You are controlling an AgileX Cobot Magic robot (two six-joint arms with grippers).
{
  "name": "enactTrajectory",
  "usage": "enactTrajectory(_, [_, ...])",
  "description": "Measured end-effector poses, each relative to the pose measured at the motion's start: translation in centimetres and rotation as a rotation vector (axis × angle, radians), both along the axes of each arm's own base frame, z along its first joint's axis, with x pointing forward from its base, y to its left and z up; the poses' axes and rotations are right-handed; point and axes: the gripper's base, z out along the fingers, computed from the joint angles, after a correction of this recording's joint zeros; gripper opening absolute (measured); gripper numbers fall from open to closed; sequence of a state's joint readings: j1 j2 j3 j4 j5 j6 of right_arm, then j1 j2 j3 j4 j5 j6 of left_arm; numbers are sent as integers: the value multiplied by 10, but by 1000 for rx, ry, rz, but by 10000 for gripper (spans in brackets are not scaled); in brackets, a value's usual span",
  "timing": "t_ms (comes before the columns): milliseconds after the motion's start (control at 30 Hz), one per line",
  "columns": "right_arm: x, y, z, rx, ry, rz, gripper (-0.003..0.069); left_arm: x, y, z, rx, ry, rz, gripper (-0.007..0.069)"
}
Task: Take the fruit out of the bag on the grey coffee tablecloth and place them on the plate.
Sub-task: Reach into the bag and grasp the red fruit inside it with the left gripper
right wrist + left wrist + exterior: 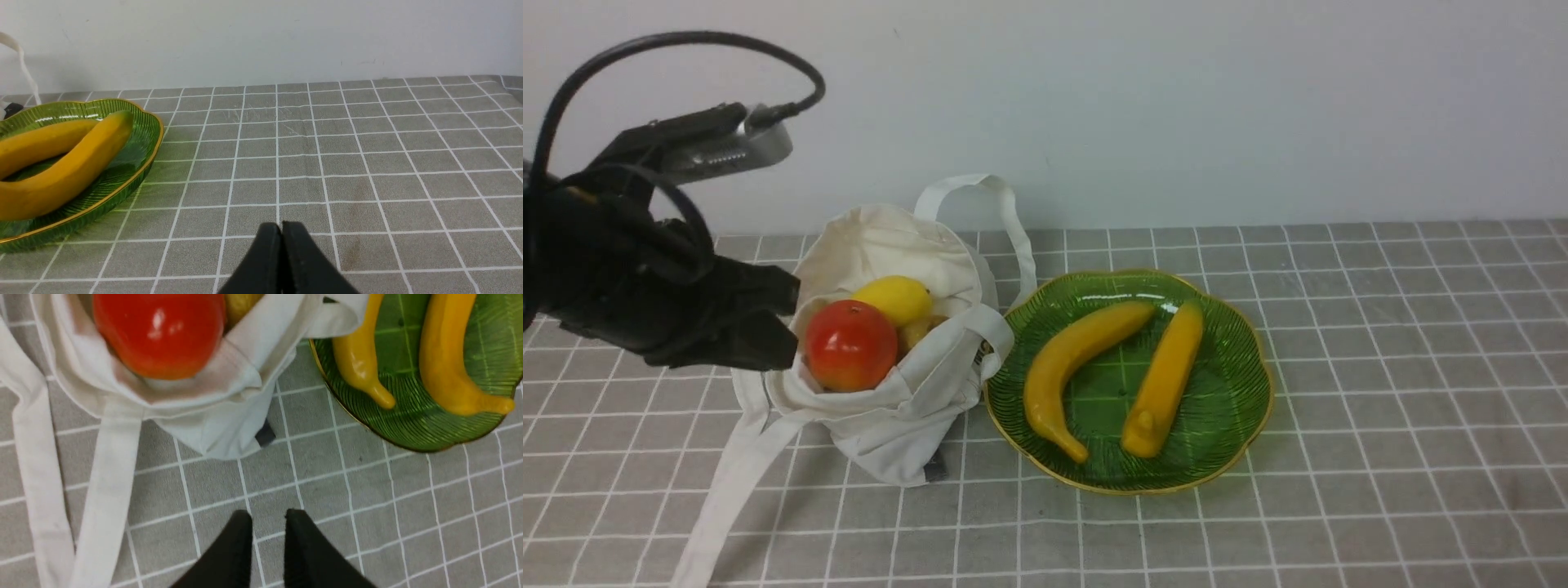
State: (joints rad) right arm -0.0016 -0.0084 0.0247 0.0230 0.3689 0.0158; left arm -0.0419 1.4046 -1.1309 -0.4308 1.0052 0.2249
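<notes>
Placed on plate (1225,367): two bananas (1044,384). Left in bag (894,445), toward surface's (1396,425) left edge: red fruit (851,347), lemon (894,299), tan fruit (916,332). Left tool (267,518) open, empty; right tool (281,228) closed.

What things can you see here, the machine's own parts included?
Bananas: two, yellow, on the plate
Plate: one, green with gold edge, right of the bag
Red fruit: one, in the bag's mouth
Lemon: one, yellow, in the bag
Brownish fruit: at least one, partly hidden in the bag
Bag: one, cream-white, left of the plate
Tablecloth: one, grey with white grid, underneath
Wall: one, whitish, behind
Left end effector: one, black, slightly open, empty
Right end effector: one, black, shut, empty
</notes>
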Motion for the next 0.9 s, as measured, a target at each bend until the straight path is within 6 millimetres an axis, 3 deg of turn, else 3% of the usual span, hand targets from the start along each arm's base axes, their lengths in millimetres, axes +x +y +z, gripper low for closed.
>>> enactTrajectory(367, [0,0,0,0,0,0,-15,74,-2,-30,20,75,-5,582])
enactTrajectory(467, [0,0,0,0,0,0,-15,88,0,-34,64,78,-18,647])
enactTrajectory(633, [0,0,0,0,0,0,-15,108,-2,-48,132,95,-36,682])
enactTrajectory(767, [0,0,0,0,0,0,-15,121,-24,-69,152,116,-93,682])
enactTrajectory(900, [0,0,0,0,0,0,-15,125,-33,-82,203,110,-135,680])
